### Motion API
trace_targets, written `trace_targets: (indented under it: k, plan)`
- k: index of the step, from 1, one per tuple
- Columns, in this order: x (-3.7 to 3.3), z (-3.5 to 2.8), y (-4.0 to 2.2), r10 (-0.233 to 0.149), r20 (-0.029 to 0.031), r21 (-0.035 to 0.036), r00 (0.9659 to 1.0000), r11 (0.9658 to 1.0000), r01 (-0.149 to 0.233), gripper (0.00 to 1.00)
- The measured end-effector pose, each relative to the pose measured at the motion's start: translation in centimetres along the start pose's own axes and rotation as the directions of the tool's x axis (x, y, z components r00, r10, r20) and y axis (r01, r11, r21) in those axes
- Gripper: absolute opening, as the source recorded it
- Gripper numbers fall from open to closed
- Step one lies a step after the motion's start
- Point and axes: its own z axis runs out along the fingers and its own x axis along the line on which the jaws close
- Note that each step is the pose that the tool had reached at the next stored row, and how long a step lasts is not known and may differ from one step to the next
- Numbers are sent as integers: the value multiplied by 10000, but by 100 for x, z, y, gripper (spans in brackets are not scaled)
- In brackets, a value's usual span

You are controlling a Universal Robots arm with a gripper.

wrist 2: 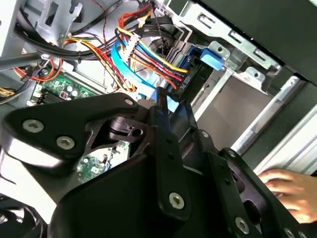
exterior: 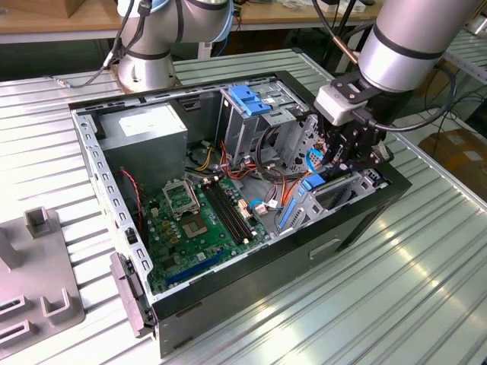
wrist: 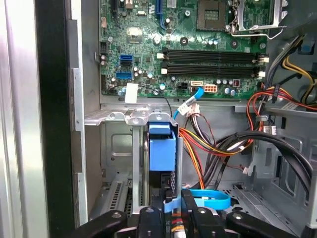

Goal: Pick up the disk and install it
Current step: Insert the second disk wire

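Black jaws (wrist: 171,213) are part open and empty above the disk (wrist: 162,153), standing edge-up and partly lowered into its bay; seating remains unfinished.

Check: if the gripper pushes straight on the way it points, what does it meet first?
Most likely the disk in its blue carrier: the gripper points down into the case right at it. Whether they touch is unclear, depth being hard to judge.
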Motion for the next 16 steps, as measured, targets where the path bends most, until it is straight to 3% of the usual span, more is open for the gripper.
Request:
trace_targets:
  k: [2,5,8,16]
  plan:
    - [-3,-56,-7,0,0,3,10000,10000,0,30]
    - [-3,-55,-7,0,1,14,10000,10000,0,29]
    - [-3,-56,-6,-1,0,24,10000,10000,1,10]
    - [-3,-56,-6,-2,0,48,10000,10000,2,10]
